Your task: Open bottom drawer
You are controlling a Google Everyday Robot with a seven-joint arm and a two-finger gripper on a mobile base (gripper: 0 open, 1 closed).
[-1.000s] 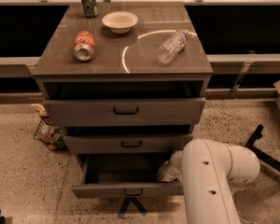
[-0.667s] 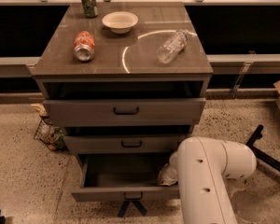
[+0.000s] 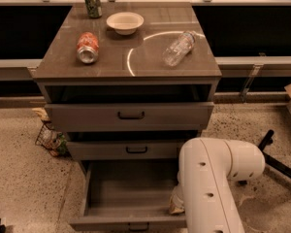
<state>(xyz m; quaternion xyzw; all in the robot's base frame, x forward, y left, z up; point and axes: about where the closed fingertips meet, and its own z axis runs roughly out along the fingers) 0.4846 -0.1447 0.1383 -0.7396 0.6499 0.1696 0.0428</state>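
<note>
Bottom drawer (image 3: 128, 191) stands pulled far out beneath middle drawer (image 3: 128, 149), grey interior exposed; gripper (image 3: 176, 204) at its right front corner, mostly behind white arm (image 3: 208, 188), spread or pressed together cannot tell.

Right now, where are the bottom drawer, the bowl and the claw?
bottom drawer (image 3: 128, 193), camera view, its grey inside floor.
bowl (image 3: 125, 22), camera view, its middle.
claw (image 3: 176, 204), camera view, the visible edge, at the drawer's right end.
</note>
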